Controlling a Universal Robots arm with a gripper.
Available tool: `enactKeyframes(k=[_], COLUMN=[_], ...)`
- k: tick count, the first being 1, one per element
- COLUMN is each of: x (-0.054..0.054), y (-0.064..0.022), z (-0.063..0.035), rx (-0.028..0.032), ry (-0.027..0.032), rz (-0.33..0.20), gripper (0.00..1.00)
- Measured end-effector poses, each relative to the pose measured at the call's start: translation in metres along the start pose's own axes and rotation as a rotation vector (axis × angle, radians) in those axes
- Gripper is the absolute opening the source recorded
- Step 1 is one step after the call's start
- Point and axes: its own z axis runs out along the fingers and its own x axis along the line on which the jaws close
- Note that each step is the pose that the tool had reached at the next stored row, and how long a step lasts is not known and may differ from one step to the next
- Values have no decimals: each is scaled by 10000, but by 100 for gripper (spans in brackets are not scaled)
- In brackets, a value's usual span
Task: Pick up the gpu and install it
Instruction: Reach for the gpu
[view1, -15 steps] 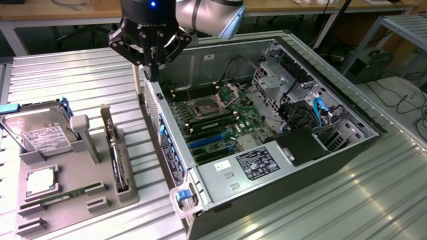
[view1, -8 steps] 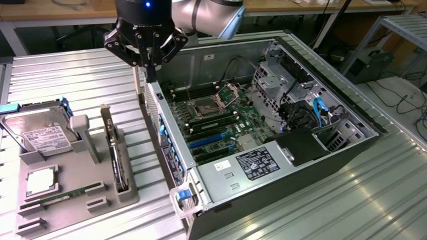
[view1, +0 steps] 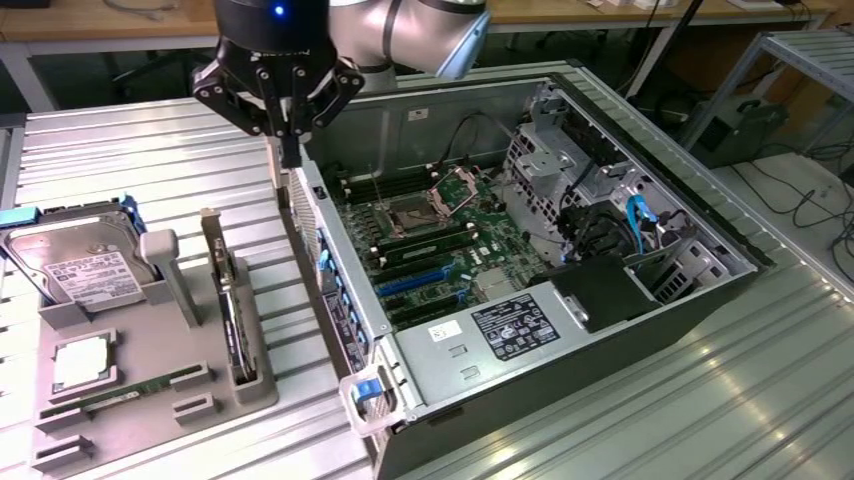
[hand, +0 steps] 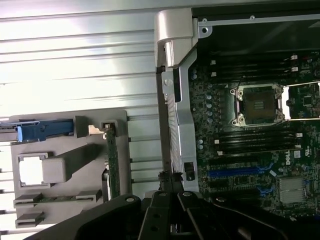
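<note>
My gripper (view1: 287, 150) is closed on nothing, over the open black computer case's (view1: 534, 400) left wall. The gpu (view1: 230, 300), a thin green card with a silver bracket, stands on edge in the grey holder (view1: 154, 340) toward the exterior view's left, its long axis parallel to that wall.

Black gripper (hand: 170, 190), fingers closed, sits above the silver side wall (hand: 178, 105) of an open PC case. Inside: green motherboard (hand: 220, 125) w/ square CPU socket (hand: 257, 105) & blue slots (hand: 240, 172). Beside the case, on a ribbed metal table (hand: 75, 60), a grey plastic holder (hand: 90, 145) carries the thin green gpu card (hand: 112, 160) on edge & a blue-handled drive (hand: 35, 131).
</note>
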Motion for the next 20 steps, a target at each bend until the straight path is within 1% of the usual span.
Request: enactKeyframes(k=[20], x=[198], y=[-42], z=[-6], rx=[-1], ry=[2], rz=[0], gripper=[11])
